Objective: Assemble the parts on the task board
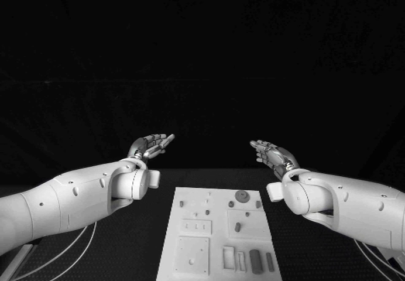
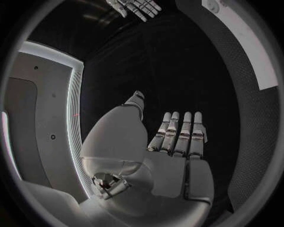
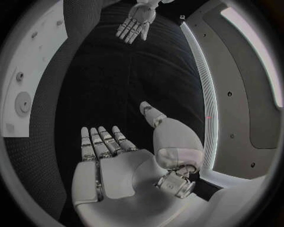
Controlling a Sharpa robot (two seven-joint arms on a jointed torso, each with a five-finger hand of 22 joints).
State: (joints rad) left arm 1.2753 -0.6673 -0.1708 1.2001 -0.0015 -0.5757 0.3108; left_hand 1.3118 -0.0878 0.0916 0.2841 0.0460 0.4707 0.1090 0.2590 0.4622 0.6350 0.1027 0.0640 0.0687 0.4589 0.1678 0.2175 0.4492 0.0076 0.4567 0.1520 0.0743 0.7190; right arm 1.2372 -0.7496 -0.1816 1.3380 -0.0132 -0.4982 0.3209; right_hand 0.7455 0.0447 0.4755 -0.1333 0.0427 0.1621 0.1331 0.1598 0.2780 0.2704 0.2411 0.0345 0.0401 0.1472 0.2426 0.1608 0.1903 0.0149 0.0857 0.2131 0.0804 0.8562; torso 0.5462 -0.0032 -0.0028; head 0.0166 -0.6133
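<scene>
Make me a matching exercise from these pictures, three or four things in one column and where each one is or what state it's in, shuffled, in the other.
Things:
1. left hand
2. right hand
3. task board
4. round part

Places or states:
A. white, lying on the black table between the arms
B. raised on the head view's left, fingers apart, holding nothing
C. near the board's far edge
D. raised on the head view's right, holding nothing

Pairs: 1-B, 2-D, 3-A, 4-C

You see the left hand held flat with its palm bare, fingers straight and side by side, thumb standing off. It hangs above the dark worktop. The task board lies well apart, near the rim, and the right hand is opposite, fingers extended.
</scene>
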